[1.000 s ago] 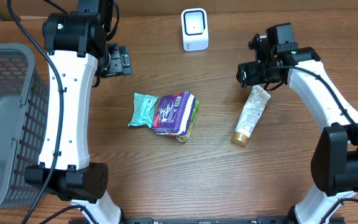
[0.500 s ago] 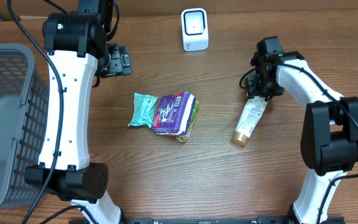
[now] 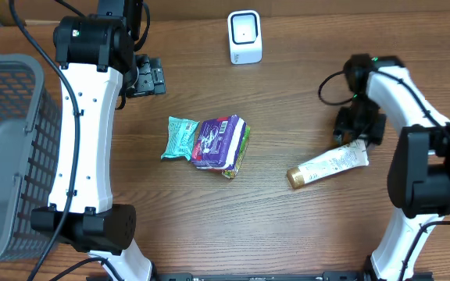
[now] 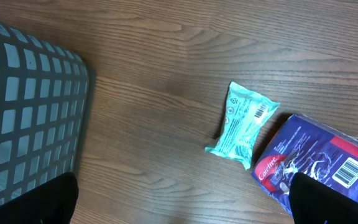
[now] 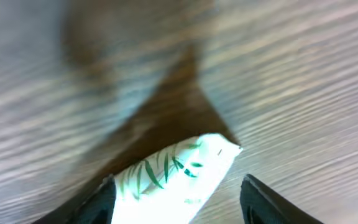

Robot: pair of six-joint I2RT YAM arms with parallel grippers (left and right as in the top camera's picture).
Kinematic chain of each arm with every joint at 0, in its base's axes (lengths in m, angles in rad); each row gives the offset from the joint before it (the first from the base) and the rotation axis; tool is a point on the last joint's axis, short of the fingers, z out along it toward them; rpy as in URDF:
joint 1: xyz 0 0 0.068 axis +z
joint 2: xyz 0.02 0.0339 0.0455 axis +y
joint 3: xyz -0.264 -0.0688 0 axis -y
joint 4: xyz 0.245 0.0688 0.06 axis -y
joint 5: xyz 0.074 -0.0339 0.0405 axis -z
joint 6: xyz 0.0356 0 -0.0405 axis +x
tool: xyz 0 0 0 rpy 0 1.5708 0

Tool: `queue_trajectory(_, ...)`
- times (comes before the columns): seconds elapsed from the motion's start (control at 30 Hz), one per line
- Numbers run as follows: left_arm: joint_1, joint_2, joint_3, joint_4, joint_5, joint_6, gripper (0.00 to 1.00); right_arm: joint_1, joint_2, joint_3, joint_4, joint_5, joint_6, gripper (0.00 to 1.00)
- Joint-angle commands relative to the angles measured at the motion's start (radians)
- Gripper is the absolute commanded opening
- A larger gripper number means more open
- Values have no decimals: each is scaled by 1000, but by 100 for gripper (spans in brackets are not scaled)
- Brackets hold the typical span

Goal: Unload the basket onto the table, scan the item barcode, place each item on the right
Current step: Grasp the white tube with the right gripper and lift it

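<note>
The basket (image 3: 22, 101), a grey plastic grid of squared holes, stands far left. Next to it the left gripper (image 3: 150, 77) hangs with fingers spread wide and nothing between them. Mid-table lies a teal packet (image 4: 241, 124) of crinkly film, its small barcode facing up. Touching it is a purple pack (image 4: 316, 162), glossy and pillowy, its code also up, resting on something green (image 3: 245, 144). The scanner (image 3: 245, 37), a small white rounded block, stands at the back. Right of centre the tube (image 3: 328, 165) lies flat on the wood-grain table (image 3: 272, 226). It is white with green leaves, with its gold cap toward the packs and its flat crimped tail toward the right. The right gripper (image 5: 178, 193) straddles that tail, one finger on each side. The wrist view is blurred, so I cannot tell whether the fingers pinch it or merely bracket it. The step looks to be picking up the tube. The tail is thin and likely slick, so a bite further in, squarely across the fuller body, should hold better. No code shows on the tube, so it probably needs turning before its print faces the scanner.
</note>
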Motion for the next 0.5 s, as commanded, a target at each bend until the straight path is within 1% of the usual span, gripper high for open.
queue_trajectory(0.0,0,9,-6,1,-13,-17,99,10,-15,153,-86,-89,-174,68)
queue_trajectory(0.13,0,9,-6,1,-13,-17,100,58,-35,235,-145,-266,-331,68)
queue_trajectory(0.2,0,9,-6,1,-13,-17,100,104,-43,238,-154,-363,-374,68)
queue_trajectory(0.23,0,9,-6,1,-13,-17,99,124,-43,236,-157,-390,-373,68)
queue_trajectory(0.3,0,9,-6,1,-13,-17,100,169,-43,217,-154,-459,-372,60)
queue_trajectory(0.37,0,9,-6,1,-13,-17,99,205,-43,206,-166,-483,-363,48)
queue_trajectory(0.43,0,9,-6,1,-13,-17,99,242,-58,204,-176,-480,-318,42)
queue_trajectory(0.47,0,9,-6,1,-13,-17,100,250,-76,204,-168,-473,-298,42)
